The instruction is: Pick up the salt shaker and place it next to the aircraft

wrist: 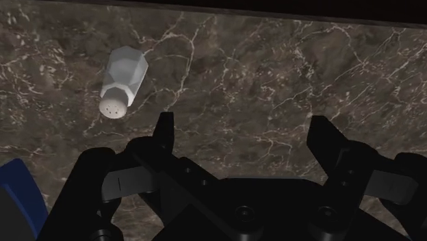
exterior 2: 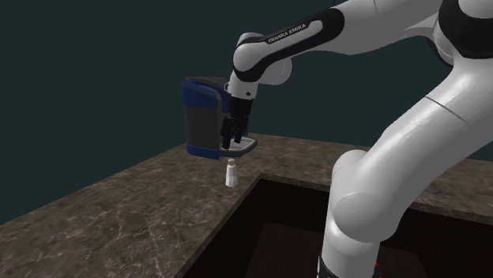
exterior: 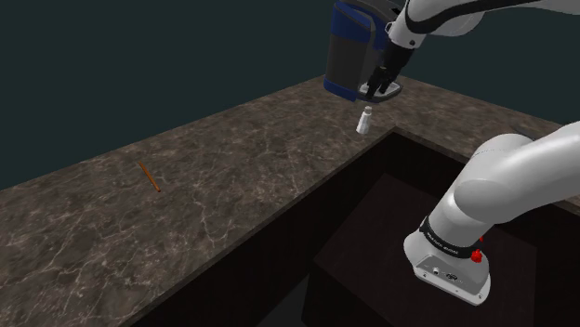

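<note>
Wide open and empty, the gripper [exterior: 379,90] hovers above the white salt shaker [exterior: 365,121], upright near the counter [exterior: 232,186] edge at the shoulder view's upper middle, but offset beside the jaws, so a straight descent could topple it

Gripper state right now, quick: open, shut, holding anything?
Gripper: open, holding nothing; the salt shaker stands apart from it on the counter.
</note>
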{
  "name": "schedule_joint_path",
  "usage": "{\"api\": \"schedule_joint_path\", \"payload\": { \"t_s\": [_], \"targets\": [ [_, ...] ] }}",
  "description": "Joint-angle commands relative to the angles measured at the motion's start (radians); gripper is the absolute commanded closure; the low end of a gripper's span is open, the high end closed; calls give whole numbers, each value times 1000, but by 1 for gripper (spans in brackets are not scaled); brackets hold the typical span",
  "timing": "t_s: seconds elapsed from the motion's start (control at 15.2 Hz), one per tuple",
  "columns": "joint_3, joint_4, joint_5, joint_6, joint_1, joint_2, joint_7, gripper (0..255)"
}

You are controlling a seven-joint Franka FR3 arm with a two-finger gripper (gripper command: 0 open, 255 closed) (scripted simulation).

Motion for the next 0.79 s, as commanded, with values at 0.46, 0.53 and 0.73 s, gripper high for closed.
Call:
{"api": "schedule_joint_path", "payload": {
  "t_s": [0.46, 0.53, 0.73],
  "targets": [
    [-272, 37, 101, 255, 73, 276, -285, 0],
    [-307, 50, 133, 278, 92, 315, -327, 0],
    [-381, 82, 220, 317, 137, 402, -428, 0]
  ]
}}
